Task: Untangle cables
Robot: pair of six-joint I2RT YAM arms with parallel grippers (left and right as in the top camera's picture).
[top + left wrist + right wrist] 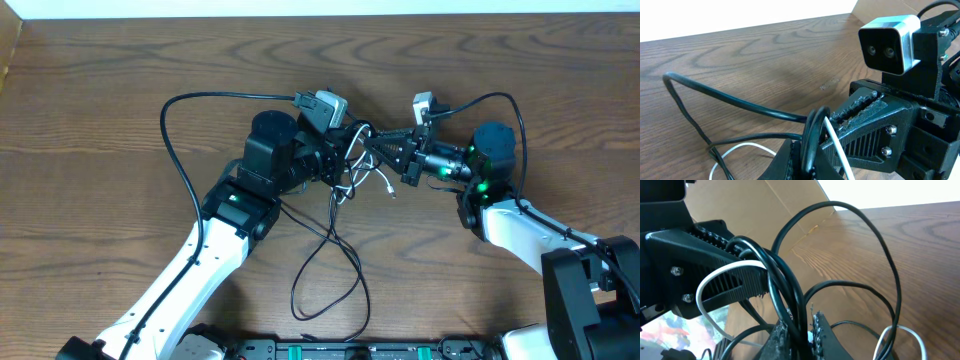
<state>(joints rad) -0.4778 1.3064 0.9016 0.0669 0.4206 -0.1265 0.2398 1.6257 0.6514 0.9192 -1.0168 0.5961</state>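
**Two hands pinched on one knot of cables**

Seen from overhead, the left arm rises from the near left edge of the surface (100,100) and bends so that its left hand (345,150) points sideways into the cables (356,165). The right arm comes in from the near right corner and folds back, laying its right hand (388,150) level and aimed at the same knot from the other side. The two hands meet nearly tip to tip, with the knot between them. Small green lights (481,186) glow on the right arm, on the far side of its hand from the knot.

From the knot, one long black loop (330,245) trails toward the near edge and lies flat on the wood. A short white cable (352,190) curls just beside the knot.

The wrist cameras show the grips, which the overhead view hides. In the left wrist view, the left hand (790,162) is pressed together on a black loop of the cables (812,132), with the white cable (836,145) running across it. The ribbed right hand (865,117) and its silver camera (890,42) sit just beyond. In the right wrist view, the right hand (797,337) is closed tight on a bundle of black cables (785,287). The white cable (705,290) arches over the left hand (715,265), and a cardboard wall (750,205) stands behind.
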